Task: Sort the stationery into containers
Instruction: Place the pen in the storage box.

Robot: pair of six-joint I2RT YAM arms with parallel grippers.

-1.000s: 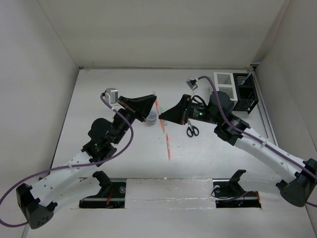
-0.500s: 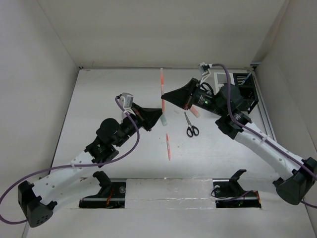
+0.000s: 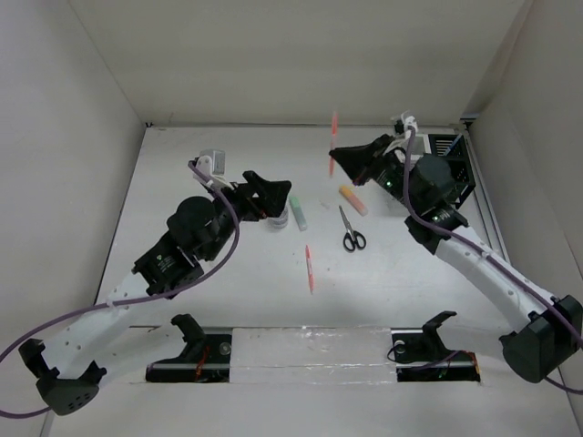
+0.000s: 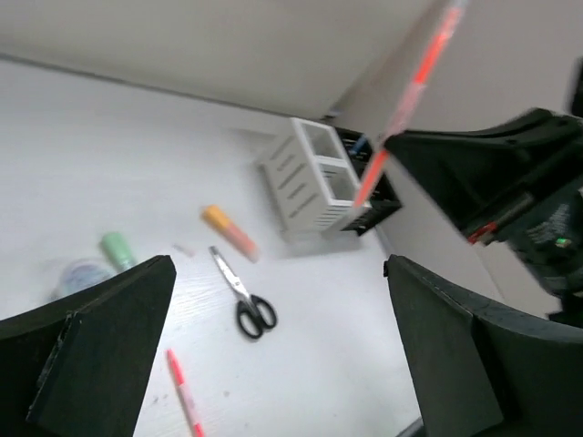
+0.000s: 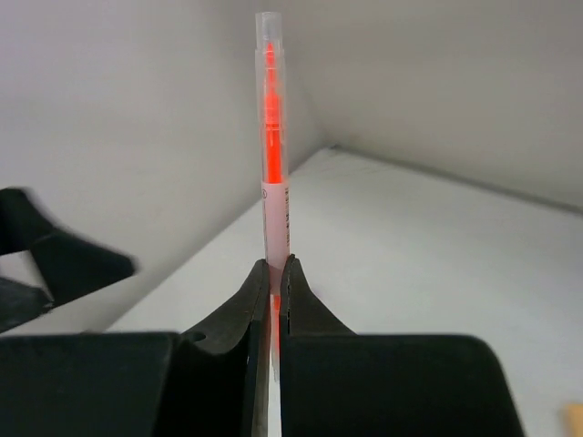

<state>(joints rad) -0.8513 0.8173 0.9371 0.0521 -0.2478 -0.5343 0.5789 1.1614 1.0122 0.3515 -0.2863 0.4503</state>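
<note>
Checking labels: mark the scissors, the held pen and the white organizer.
scissors (image 3: 349, 228), top view, pivot.
held orange-red pen (image 5: 273, 200), right wrist view, mid barrel.
white organizer (image 4: 293, 187), left wrist view, slatted wall.

No word, brand or number can be read in any view. The orange-red pen (image 5: 273, 218) has a pale band around its barrel with a few tiny dark marks along one edge. They may be print, but they are too small to make out.
</note>
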